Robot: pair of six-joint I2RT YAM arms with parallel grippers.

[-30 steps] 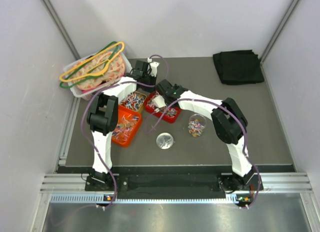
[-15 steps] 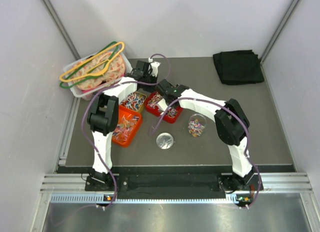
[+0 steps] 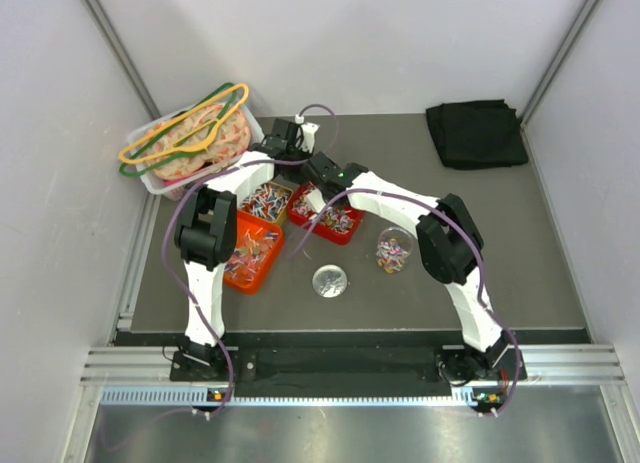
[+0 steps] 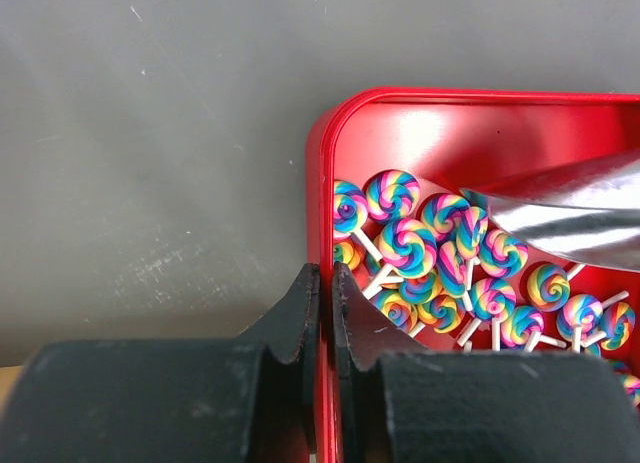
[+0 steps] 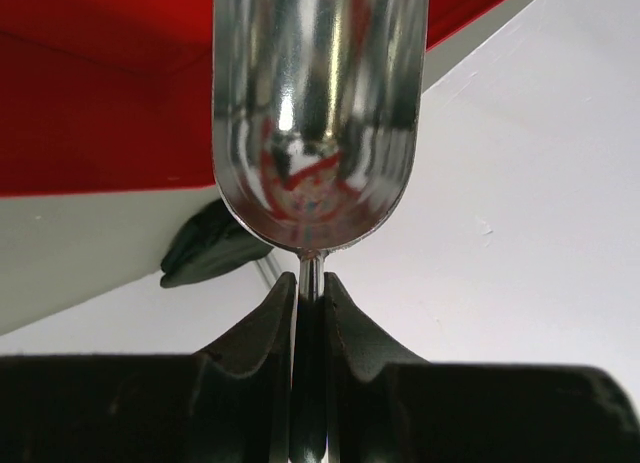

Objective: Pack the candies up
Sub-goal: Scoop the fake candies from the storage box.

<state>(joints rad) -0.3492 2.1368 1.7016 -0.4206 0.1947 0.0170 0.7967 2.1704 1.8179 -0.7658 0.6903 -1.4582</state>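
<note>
Candies (image 4: 430,253), rainbow-swirl lollipops, heaped inside red tray (image 4: 470,133), left pincer (image 4: 325,283) clamped on tray's rim, right pincer (image 5: 310,288) clamped on thin handle of metal scoop (image 5: 318,113), scoop bowl over the candies in tray

over 1 second the right gripper (image 5: 310,286), pinching the handle of the metal scoop (image 5: 318,113), stays above the same spot of the red tray (image 3: 352,237). the right arm's elbow (image 3: 447,245) swings a little closer to the tray, and the forearm reaches longer along the tray's far side. more candies (image 3: 338,221) in the tray's middle now lie uncovered.
</note>
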